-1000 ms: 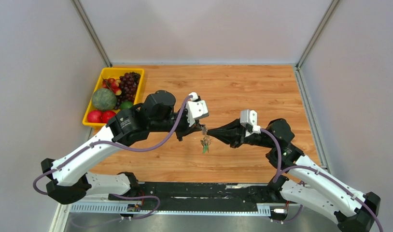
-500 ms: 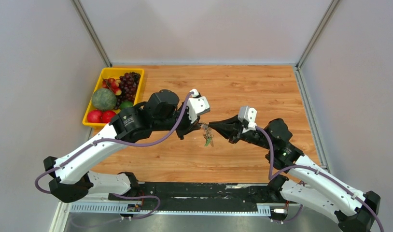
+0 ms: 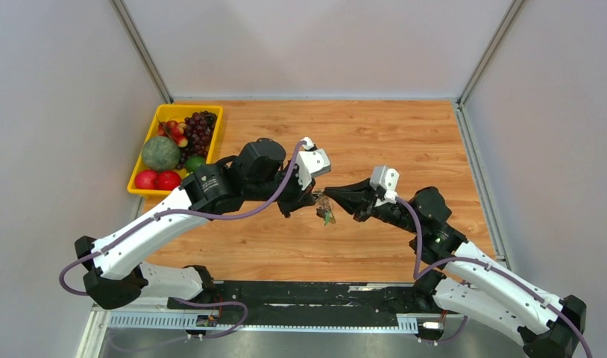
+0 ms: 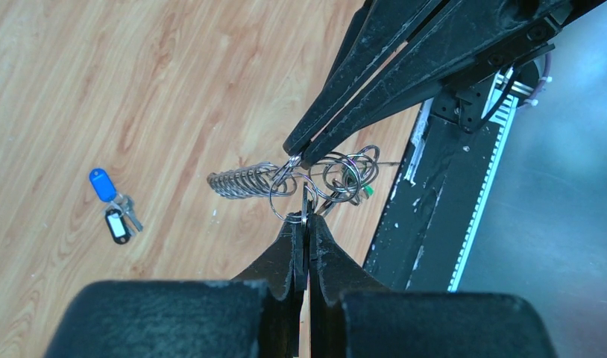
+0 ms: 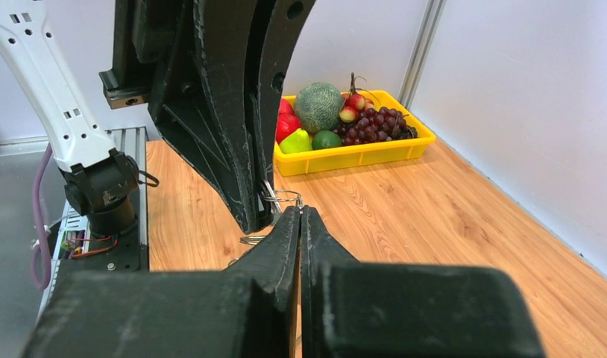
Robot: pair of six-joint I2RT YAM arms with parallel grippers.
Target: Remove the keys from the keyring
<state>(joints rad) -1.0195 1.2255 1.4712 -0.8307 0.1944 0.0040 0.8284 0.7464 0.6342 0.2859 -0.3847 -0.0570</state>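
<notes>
Slippage was the worry: left tool (image 4: 306, 220) and right tool (image 4: 297, 149) were each pinched shut on thin loops of the keyring (image 4: 315, 179), held above the bench's (image 4: 136, 74) middle. Uneven pulling could've dropped it near the loose keys (image 4: 118, 224) lying there.

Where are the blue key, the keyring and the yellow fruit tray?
blue key (image 4: 102, 184), left wrist view, on its blue plastic head.
keyring (image 4: 237, 182), left wrist view, on its silvery coiled part.
yellow fruit tray (image 5: 353, 157), right wrist view, on its near outer wall.
</notes>
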